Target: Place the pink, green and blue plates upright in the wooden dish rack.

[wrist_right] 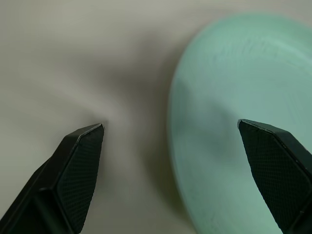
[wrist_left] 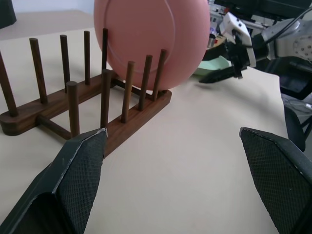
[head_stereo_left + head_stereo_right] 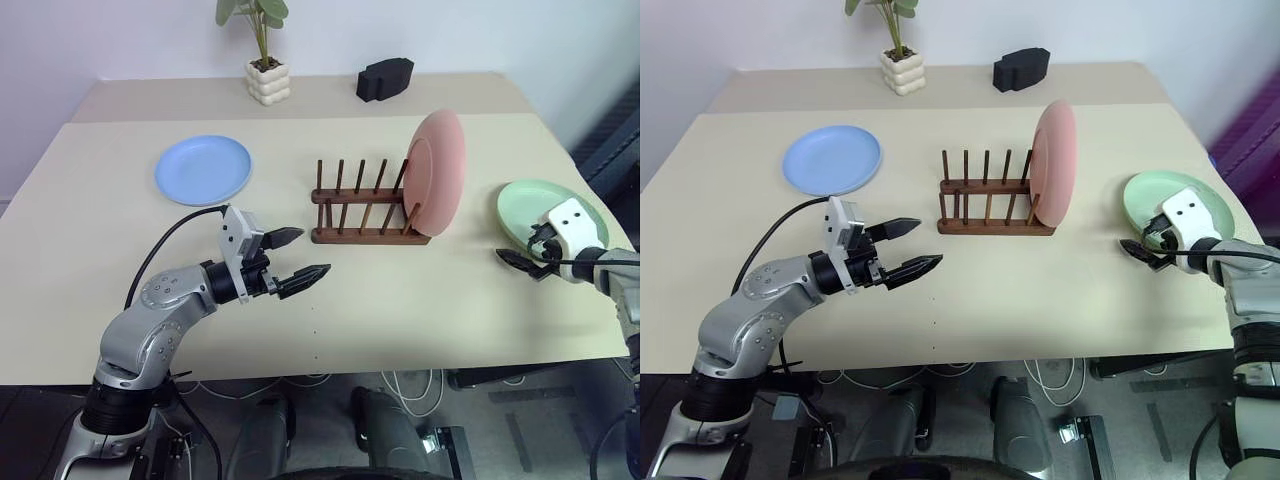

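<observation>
Pink plate (image 3: 437,172): stood upright in the right end of the wooden dish rack (image 3: 362,207), centre of frame
Green plate (image 3: 535,208): laid flat at right edge of frame
Blue plate (image 3: 203,169): laid flat, upper left
Right gripper (image 3: 522,263): fingers spread apart, held at green plate's near rim, nothing gripped
Left gripper (image 3: 297,258): fingers spread apart, empty, lower left of rack

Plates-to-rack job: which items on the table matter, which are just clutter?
Job:
pink plate, upright in the wooden dish rack
green plate, flat, at the open right tool
blue plate, flat

Clutter:
potted plant
black object
</observation>
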You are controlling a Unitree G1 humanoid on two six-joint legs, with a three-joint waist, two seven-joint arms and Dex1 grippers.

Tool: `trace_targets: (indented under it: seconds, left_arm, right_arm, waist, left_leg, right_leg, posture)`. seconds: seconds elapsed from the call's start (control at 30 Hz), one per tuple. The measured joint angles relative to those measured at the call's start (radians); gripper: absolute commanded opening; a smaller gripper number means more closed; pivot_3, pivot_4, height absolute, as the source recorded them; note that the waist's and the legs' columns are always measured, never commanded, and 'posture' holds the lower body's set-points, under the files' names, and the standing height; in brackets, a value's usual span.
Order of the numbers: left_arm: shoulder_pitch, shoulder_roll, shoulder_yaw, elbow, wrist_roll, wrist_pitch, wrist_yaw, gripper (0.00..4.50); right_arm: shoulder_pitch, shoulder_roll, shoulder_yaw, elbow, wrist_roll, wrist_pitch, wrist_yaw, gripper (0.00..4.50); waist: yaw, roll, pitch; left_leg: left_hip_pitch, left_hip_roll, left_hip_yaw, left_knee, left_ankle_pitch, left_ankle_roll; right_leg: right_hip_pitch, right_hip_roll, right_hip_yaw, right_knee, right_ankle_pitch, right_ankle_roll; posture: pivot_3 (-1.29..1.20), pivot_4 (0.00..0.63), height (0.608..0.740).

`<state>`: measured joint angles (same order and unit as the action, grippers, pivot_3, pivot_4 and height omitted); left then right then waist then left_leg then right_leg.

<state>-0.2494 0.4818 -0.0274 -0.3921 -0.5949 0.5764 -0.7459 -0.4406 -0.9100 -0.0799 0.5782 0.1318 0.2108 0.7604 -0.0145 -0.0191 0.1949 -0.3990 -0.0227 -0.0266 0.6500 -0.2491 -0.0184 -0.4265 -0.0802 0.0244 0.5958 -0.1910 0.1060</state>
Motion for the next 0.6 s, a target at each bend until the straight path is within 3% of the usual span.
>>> trace_targets:
  seconds: [0.07,0.3,0.47,0.6]
  left_arm:
    - [0.000,-0.001,0.000,0.000,0.006,-0.002,0.000,4.50]
    - [0.003,-0.006,0.000,0.000,0.021,-0.005,0.003,4.50]
    - [0.003,-0.011,-0.001,0.000,0.028,-0.006,0.005,4.50]
    - [0.004,-0.012,-0.002,0.000,0.034,-0.008,0.002,4.50]
  right_arm:
    - [-0.023,0.012,0.008,0.021,-0.015,-0.001,-0.007,3.58]
    - [-0.071,0.049,0.026,0.086,-0.064,-0.030,-0.026,0.09]
    - [-0.086,0.058,0.031,0.093,-0.101,-0.062,-0.055,0.03]
    - [-0.108,0.059,0.077,0.115,-0.222,-0.190,-0.211,0.03]
  waist:
    - [-0.001,0.000,0.000]
    - [0.002,0.000,0.000]
    - [0.000,-0.001,0.000]
    - [-0.001,0.000,0.000]
  left_leg:
    - [0.000,0.000,0.000,0.000,0.000,0.000]
    - [0.001,0.000,-0.001,0.001,0.000,0.000]
    - [0.002,0.000,-0.001,0.001,0.000,0.000]
    - [0.002,0.000,0.000,0.001,0.000,0.000]
  right_leg:
    - [0.000,0.000,0.000,0.000,0.000,0.000]
    - [0.002,0.000,0.000,0.000,0.000,0.000]
    - [0.003,0.000,0.000,0.000,0.000,0.000]
    - [0.002,0.000,0.000,0.000,0.000,0.000]
  posture:
    - [0.00,0.150,0.735]
    - [0.00,0.150,0.735]
    - [0.00,0.150,0.735]
    - [0.00,0.150,0.735]
